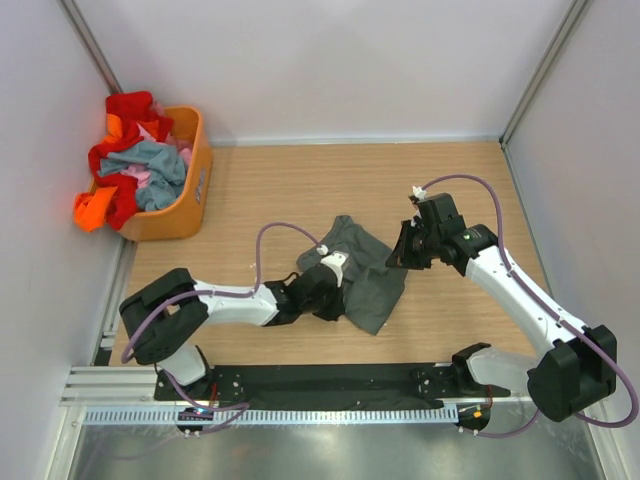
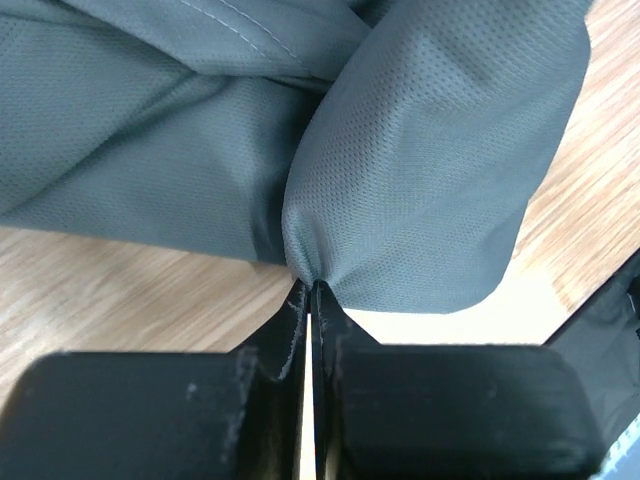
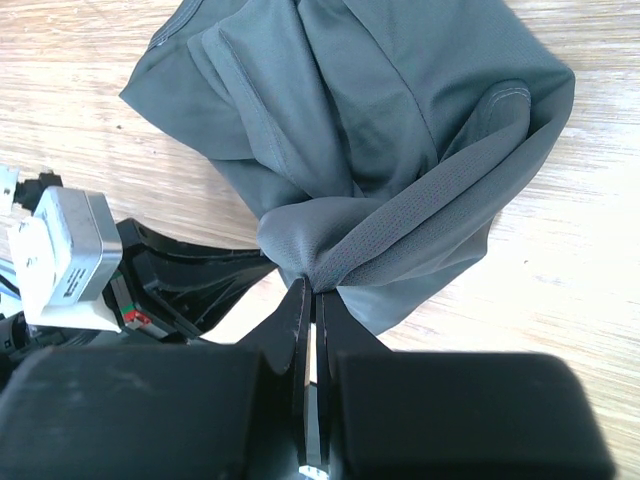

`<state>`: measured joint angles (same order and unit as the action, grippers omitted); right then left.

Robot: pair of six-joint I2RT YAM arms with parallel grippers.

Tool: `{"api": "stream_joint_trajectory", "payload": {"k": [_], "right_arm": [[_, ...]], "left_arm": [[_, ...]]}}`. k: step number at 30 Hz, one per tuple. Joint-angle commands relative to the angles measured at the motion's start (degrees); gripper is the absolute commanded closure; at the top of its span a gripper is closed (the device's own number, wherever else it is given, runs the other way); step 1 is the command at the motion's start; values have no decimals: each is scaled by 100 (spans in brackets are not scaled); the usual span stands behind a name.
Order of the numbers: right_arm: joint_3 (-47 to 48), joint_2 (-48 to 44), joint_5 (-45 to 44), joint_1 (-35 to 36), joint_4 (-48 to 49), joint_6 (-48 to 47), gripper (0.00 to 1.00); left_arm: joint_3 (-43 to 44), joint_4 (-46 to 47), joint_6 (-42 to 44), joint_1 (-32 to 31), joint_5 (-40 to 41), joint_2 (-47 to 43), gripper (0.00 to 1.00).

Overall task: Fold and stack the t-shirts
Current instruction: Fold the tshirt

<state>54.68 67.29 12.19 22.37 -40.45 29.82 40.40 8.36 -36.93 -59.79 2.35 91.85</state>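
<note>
The dark grey t-shirt (image 1: 368,278) lies crumpled in the middle of the wooden table. My left gripper (image 1: 328,283) is at its left edge, shut on a bunched fold of the grey cloth (image 2: 420,180), with the fingertips pinched together (image 2: 311,286). My right gripper (image 1: 403,252) is at the shirt's right edge, shut on a gathered bunch of the same shirt (image 3: 380,130), pinched at its tips (image 3: 315,287). The other t-shirts (image 1: 135,150), red, orange, pink and blue-grey, are heaped in the orange basket at the far left.
The orange plastic basket (image 1: 190,200) stands in the far left corner against the wall. White walls close the table on three sides. The left arm's wrist camera (image 3: 60,260) shows close by in the right wrist view. Bare wood surrounds the grey shirt.
</note>
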Motion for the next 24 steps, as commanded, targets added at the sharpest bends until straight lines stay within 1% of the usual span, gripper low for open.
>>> {"api": "stream_joint_trajectory", "payload": {"k": [1,5,6,12,13,17,20,22,24], "right_arm": [[26,-128,82,-13,-7,-82,99],[35,-338,152,-13,-165,-64,99],[0,-452,187,-13,-191,-30,99],[-518,-1198,372,118,-166,348,99],[-598,-1279,398,145,-139,436,99],[-949,-1657,478,478,115,884,99],[-1082,-1798,337,707,186,1157,99],[-1047,-1807,285,725,160,1149,99],[-863,-1719,179,725,72,1061,99]], "left_arm": [[301,-377,159,-94,222,-378,100],[521,-1230,274,-200,564,-992,100],[539,-1501,291,-200,634,-1316,100],[539,-2670,511,-200,776,-2486,100],[539,-2786,528,-200,811,-2767,100],[530,-3279,651,-208,750,-3374,100],[556,-3604,661,-235,942,-3691,100],[548,-3569,678,-235,890,-3780,100],[662,-3770,678,-226,1048,-3789,100]]}}
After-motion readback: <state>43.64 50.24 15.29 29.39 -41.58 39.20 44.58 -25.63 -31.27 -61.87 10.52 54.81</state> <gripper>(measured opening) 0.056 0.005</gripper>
